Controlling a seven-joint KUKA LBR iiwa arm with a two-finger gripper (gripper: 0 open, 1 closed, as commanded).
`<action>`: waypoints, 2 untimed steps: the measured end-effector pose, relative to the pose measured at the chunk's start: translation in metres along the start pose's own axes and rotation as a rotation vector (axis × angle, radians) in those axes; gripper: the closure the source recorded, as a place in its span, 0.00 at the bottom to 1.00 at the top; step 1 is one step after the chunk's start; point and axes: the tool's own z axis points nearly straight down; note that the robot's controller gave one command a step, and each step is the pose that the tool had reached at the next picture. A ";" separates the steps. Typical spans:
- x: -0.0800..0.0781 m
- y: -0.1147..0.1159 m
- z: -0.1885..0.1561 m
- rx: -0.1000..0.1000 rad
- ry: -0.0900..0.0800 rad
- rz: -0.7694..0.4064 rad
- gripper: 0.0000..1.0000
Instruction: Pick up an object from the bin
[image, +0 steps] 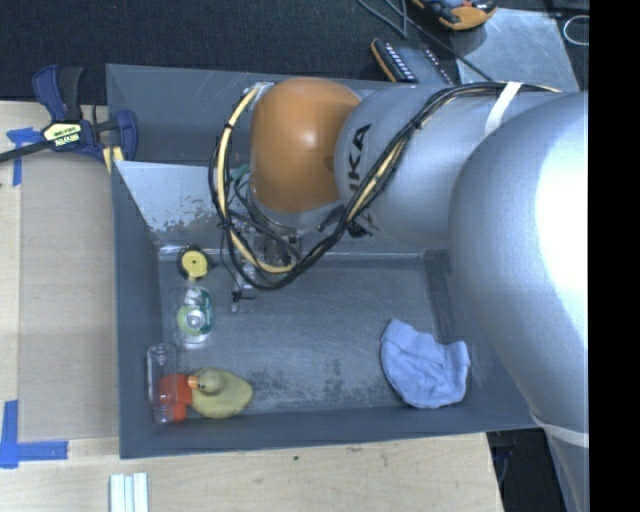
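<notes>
Gripper (262, 258) hangs low over the far left of the bin (330, 340), under the wrist's cables, and whether it is open or closed I cannot tell. Nearest lie a small yellow round piece (194, 264) just to its left and a clear bottle (194, 315) with green inside, nearer the camera. A clean pick likely means centring squarely over one before descending.

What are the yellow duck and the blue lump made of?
The duck looks like soft rubber or plastic: it is smooth, rounded and evenly yellow, with a dull sheen. The blue lump looks like cloth, probably a rag: it is matte, crumpled and full of soft folds. The bin under them looks like grey metal, scuffed and dull.
</notes>
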 end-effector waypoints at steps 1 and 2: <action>-0.002 -0.001 -0.005 -0.001 -0.007 0.004 0.00; 0.002 0.041 0.061 -0.001 -0.001 -0.668 0.00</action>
